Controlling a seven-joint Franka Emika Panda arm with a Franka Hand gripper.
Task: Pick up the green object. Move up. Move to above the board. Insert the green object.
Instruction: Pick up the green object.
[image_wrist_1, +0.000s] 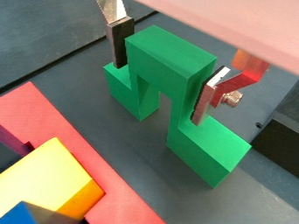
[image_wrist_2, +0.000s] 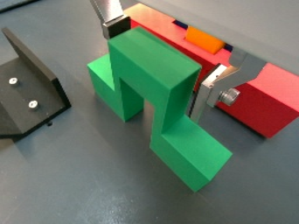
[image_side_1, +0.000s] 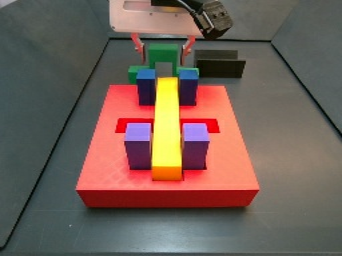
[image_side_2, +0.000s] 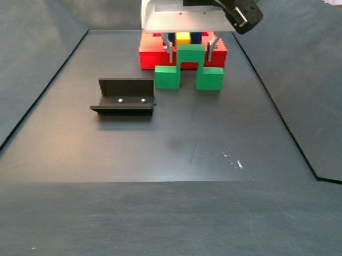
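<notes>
- Green object (image_wrist_1: 176, 83): arch with an open gap under its raised middle and two lower feet. It stands on the surface, its raised middle between my fingers and one foot running out past them. I judge it rigid, light for its bulk, with smooth faces that could slip under a weak squeeze.
- Gripper (image_wrist_2: 163, 61): down over the raised middle, one on each flank. The fingers (image_wrist_1: 118, 44) are fully open, wider than the raised middle, with a gap on each side. The pads are not pressing yet.
- Hold point: the two parallel faces of the raised middle, high up, look best to me; the feet are lower and off-centre.
- Board (image_side_1: 167, 180): large red slab just beyond the fingers, already carrying a yellow bar (image_side_1: 166, 125) and purple cubes (image_side_1: 139, 148).
- Fixture (image_side_2: 123, 97): dark bracket, well apart to one side of the fingers.
- Surface (image_side_2: 174, 145): dark grey, flat, matte, walled at the edges; open floor around the block and clear room above for a straight lift.
</notes>
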